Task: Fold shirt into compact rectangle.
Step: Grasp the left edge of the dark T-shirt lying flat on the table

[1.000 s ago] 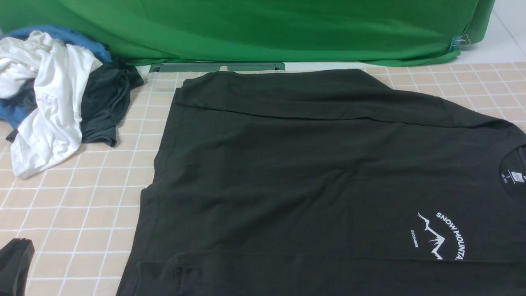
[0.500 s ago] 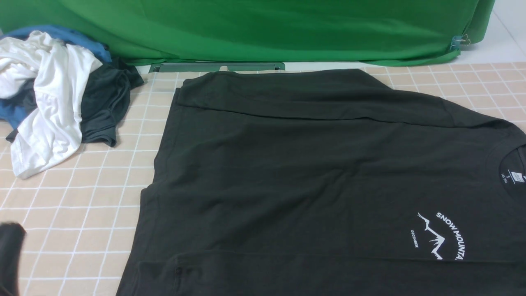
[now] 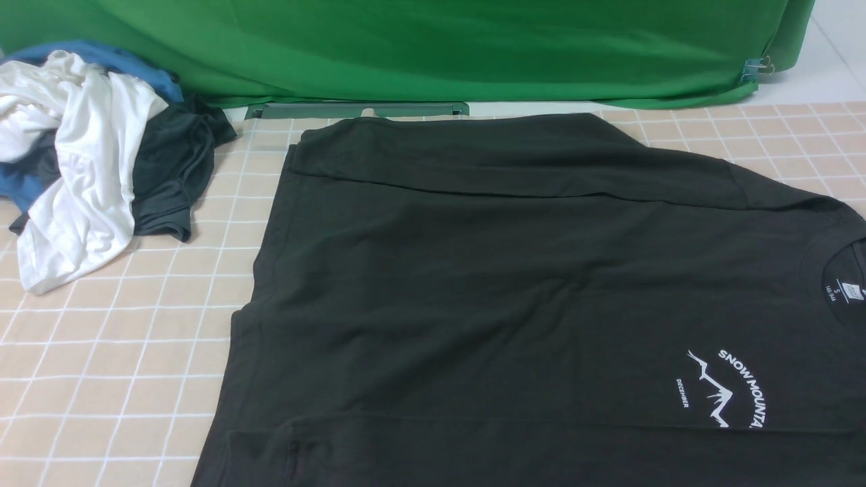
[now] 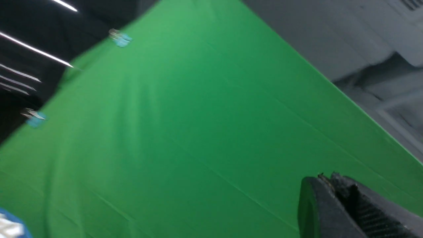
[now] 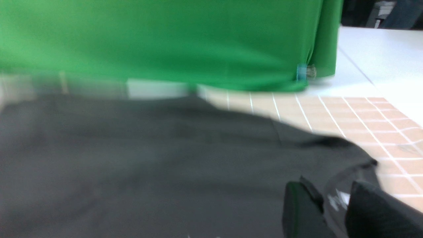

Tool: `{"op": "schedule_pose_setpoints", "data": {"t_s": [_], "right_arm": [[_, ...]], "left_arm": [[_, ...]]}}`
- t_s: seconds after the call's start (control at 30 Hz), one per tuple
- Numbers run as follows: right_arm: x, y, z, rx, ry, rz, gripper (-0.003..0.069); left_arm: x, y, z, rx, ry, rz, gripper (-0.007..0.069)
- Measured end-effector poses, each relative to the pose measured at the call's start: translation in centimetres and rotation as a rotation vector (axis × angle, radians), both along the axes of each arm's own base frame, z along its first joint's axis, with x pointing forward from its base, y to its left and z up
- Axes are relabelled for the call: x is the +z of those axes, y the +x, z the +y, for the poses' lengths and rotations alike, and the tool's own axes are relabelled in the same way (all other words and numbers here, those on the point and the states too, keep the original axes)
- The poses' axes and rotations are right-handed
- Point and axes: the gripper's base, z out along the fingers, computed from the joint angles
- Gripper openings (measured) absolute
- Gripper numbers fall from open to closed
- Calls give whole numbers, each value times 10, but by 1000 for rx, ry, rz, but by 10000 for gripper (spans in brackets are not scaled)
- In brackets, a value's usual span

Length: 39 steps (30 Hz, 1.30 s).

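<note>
The black shirt [image 3: 507, 284] lies flat on the checked tablecloth, its collar to the right, with the white mountain print [image 3: 727, 389] and neck label [image 3: 846, 292] facing up. Its far strip and near strip lie folded over the body. Neither gripper shows in the front view. In the right wrist view my right gripper [image 5: 333, 200] is open and held level, high above the table, the white label [image 5: 340, 198] showing between its fingers. My left gripper [image 4: 327, 177] is shut on nothing and faces only the green backdrop.
A heap of clothes sits at the far left: a white shirt [image 3: 81, 169], a dark teal-grey garment [image 3: 172, 176] and blue cloth [image 3: 115, 61]. A green backdrop [image 3: 433, 47] hangs along the table's far edge. Bare checked cloth [image 3: 122, 352] lies left of the shirt.
The left gripper's dark tip at the front view's lower left corner rose and out of the frame. The shirt has not moved.
</note>
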Motion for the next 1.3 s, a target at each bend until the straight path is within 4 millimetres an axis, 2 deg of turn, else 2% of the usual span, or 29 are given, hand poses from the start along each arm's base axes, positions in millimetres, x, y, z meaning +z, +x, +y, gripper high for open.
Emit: {"op": "schedule_pose_setpoints", "data": {"t_s": [0.03, 0.07, 0.1, 0.17, 0.23, 0.3, 0.33, 0.37, 0.4, 0.43, 0.47, 0.53, 0.57, 0.6, 0.63, 0.67, 0.7, 0.73, 0.77, 0.87, 0.9, 1.07, 1.17, 1.27, 1.3], "right_arm": [[4, 0, -2, -13, 78, -43, 247], [8, -1, -3, -27, 150, -91, 247], [11, -1, -5, -33, 202, -119, 247], [15, -2, -7, -43, 290, -175, 247], [18, -3, -8, -50, 314, -208, 247], [19, -3, -9, -52, 321, -218, 247], [20, -3, -9, -54, 342, -235, 247], [22, -4, -10, -57, 358, -254, 247], [22, -4, -10, -57, 362, -257, 247], [23, -4, -11, -57, 381, -271, 241], [24, -4, -10, -51, 385, -260, 229], [33, -5, -4, -1, 371, -173, 157], [48, -8, 0, 33, 325, -127, 108], [52, -8, 3, 53, 284, -74, 71], [62, -8, 6, 80, 233, -16, 49], [66, -8, 6, 80, 227, -20, 49], [83, -5, 12, 130, 167, 89, 36], [84, -3, 13, 135, 158, 114, 36], [97, 5, 17, 176, 120, 231, 36], [112, 20, 22, 248, 34, 405, 36], [116, 31, 24, 281, -9, 484, 36], [119, 59, 27, 355, -88, 650, 36], [113, 71, 27, 371, -92, 715, 36], [109, 77, 27, 377, -96, 742, 40], [109, 77, 27, 377, -96, 742, 40]], "left_arm": [[8, 2, -3, -21, 23, 40, 22], [30, 6, -7, -49, 70, 114, 22], [36, 10, -9, -64, 103, 188, 22], [61, 29, -14, -93, 187, 399, 22], [67, 50, -18, -132, 282, 649, 22], [68, 66, -20, -163, 348, 783, 22], [57, 88, -25, -256, 443, 1011, 22], [48, 100, -28, -315, 483, 1112, 22], [46, 103, -29, -323, 488, 1122, 22], [27, 119, -33, -418, 522, 1263, 22], [17, 126, -35, -466, 531, 1324, 22], [-9, 137, -39, -565, 530, 1447, 17], [-25, 141, -42, -608, 534, 1515, 15], [-32, 142, -43, -625, 545, 1539, 15], [-42, 142, -47, -652, 559, 1575, 15], [-44, 142, -48, -657, 563, 1580, 15], [-59, 140, -58, -698, 598, 1623, 15], [-59, 140, -57, -694, 595, 1623, 15], [-70, 138, -69, -725, 637, 1663, 15], [-81, 137, -82, -709, 716, 1719, 15], [-85, 138, -86, -685, 754, 1735, 15], [-97, 145, -95, -631, 801, 1743, 26], [-103, 151, -96, -613, 827, 1743, 84], [-110, 157, -97, -605, 840, 1739, 197], [-111, 157, -97, -605, 842, 1741, 206]]}}
